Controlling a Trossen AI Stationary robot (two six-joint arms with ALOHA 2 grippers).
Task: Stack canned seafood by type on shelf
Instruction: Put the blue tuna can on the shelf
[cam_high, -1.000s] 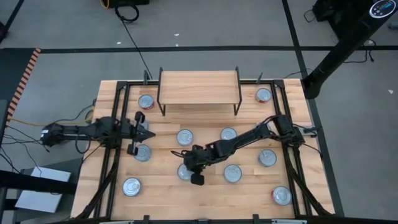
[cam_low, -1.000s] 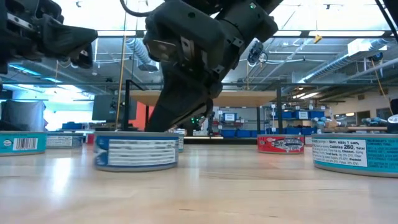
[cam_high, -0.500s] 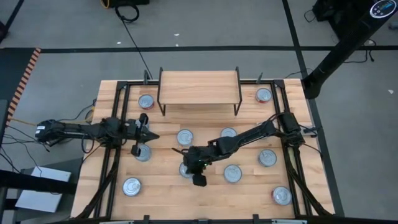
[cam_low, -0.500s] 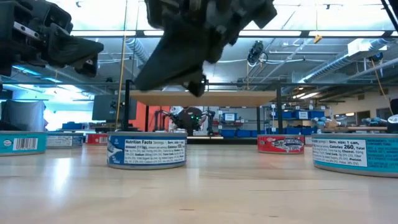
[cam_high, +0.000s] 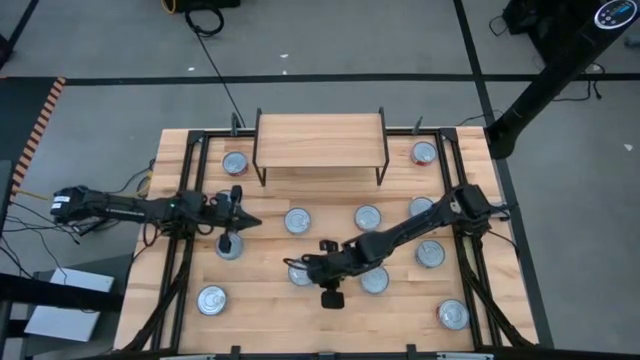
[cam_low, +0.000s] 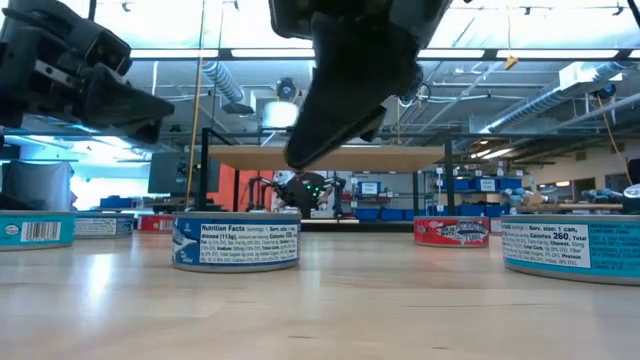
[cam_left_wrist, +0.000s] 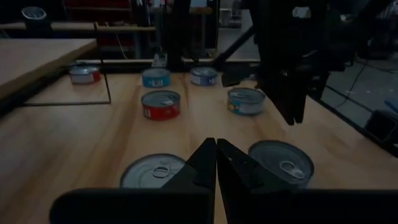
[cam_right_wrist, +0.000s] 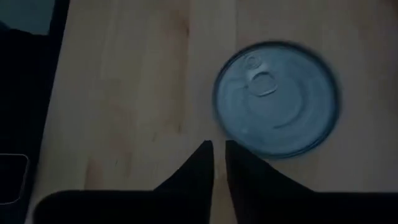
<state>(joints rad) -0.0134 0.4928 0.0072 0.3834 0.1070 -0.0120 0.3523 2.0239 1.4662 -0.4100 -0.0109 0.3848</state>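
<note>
Several squat tins with silver lids stand singly on the wooden table. My right gripper (cam_right_wrist: 218, 146) is slightly open and hovers over bare table beside a blue-labelled tin (cam_right_wrist: 277, 98), near the table's middle (cam_high: 312, 268). In the low view it hangs above that tin (cam_low: 237, 242), clear of it. My left gripper (cam_left_wrist: 216, 144) is shut and level above the table's left part (cam_high: 255, 219), with a tin (cam_high: 230, 243) just below it. The light-wood shelf (cam_high: 320, 140) on black legs stands at the far edge with nothing on it.
Red-labelled tins (cam_high: 235, 163) (cam_high: 424, 152) stand by the shelf's legs. More tins (cam_high: 297, 221) (cam_high: 368, 217) (cam_high: 430, 253) (cam_high: 375, 280) crowd the middle and right. Two sit near the front corners (cam_high: 211, 300) (cam_high: 452, 315). Black frame rails run along both table sides.
My right gripper has risen from table height beside the blue-labelled tin and shifted toward the near edge. That tin slid slightly and turned about, so another part of its label now faces the low camera. My left gripper edged toward the table's right.
</note>
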